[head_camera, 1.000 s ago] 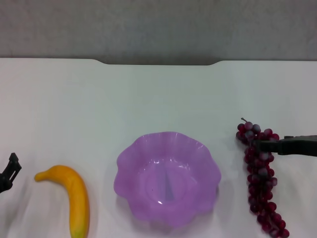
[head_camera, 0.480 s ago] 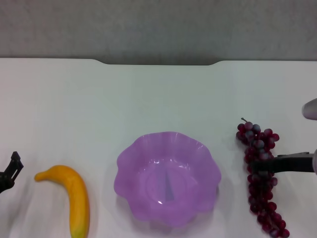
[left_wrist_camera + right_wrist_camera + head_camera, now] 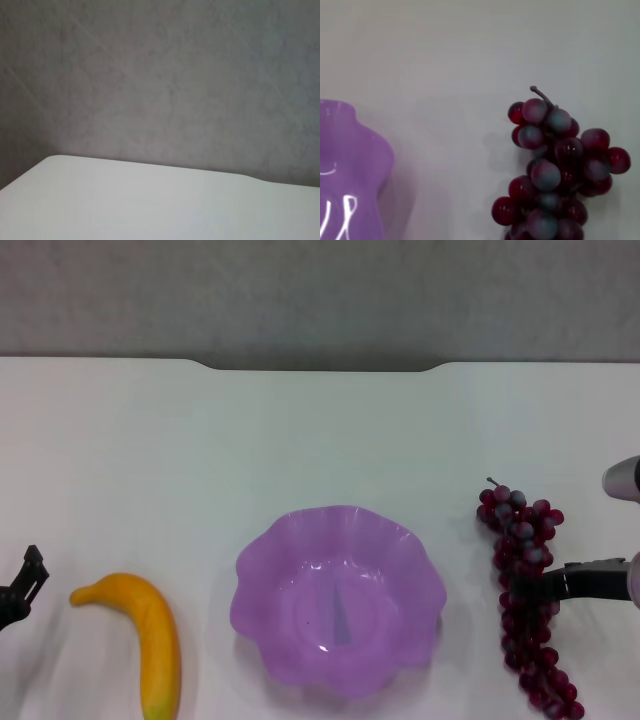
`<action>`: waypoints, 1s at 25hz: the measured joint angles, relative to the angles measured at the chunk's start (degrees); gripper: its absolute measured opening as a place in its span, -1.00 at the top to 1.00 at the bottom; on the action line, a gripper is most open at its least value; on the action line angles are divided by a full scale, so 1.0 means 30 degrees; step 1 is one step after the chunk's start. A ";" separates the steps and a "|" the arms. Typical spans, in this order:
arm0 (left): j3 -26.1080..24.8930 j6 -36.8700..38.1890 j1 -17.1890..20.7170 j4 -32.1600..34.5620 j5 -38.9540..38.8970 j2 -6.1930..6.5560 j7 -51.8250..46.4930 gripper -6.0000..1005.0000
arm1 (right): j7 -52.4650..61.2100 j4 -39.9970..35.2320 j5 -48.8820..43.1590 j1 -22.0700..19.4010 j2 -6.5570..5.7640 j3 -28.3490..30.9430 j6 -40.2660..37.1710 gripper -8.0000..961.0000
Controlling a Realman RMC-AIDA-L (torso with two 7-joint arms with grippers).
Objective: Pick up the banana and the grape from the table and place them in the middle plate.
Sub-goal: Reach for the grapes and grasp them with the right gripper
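Observation:
The banana (image 3: pixel 152 628) lies on the white table (image 3: pixel 300 430) at the near left, to the left of the middle plate (image 3: pixel 262 562), which is purple, scalloped and holds nothing. The grape (image 3: pixel 517 523) lies to the right of the plate; it also shows in the right wrist view (image 3: pixel 552 165), beside the plate's rim (image 3: pixel 350 165). My right gripper (image 3: pixel 556 585) reaches in from the right edge, with a dark finger over the middle of the bunch. My left gripper (image 3: pixel 20 585) sits at the far left edge, a short way left of the banana's tip.
The table's far edge has a notch (image 3: pixel 315 367), with a grey wall behind it. The left wrist view shows only a table corner (image 3: pixel 100 200) and that wall.
My right gripper has lowered toward the table at the grape bunch and drawn back slightly to the right. The left gripper, banana, grape and plate have stayed put.

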 joint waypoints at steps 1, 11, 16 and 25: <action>-0.0021 -0.0001 0.0005 0.0000 0.0000 0.0001 -0.0001 -0.75 | -0.0014 -0.0072 -0.0117 0.0010 0.0000 -0.0079 -0.0133 -0.86; 0.0020 0.0000 0.0015 -0.0021 0.0000 -0.0005 -0.0017 -0.75 | -0.0254 -0.1188 -0.0236 0.0031 0.0008 -0.1296 -0.1827 -0.86; 0.0021 0.0000 0.0017 -0.0006 0.0000 0.0005 -0.0017 -0.75 | -0.0267 -0.1600 -0.0185 0.0082 0.0057 -0.2179 -0.3041 -0.86; 0.0055 -0.0001 -0.0042 0.0000 0.0000 -0.0022 0.0037 -0.75 | -0.0266 -0.1855 -0.0056 0.0260 0.0066 -0.2926 -0.3960 -0.78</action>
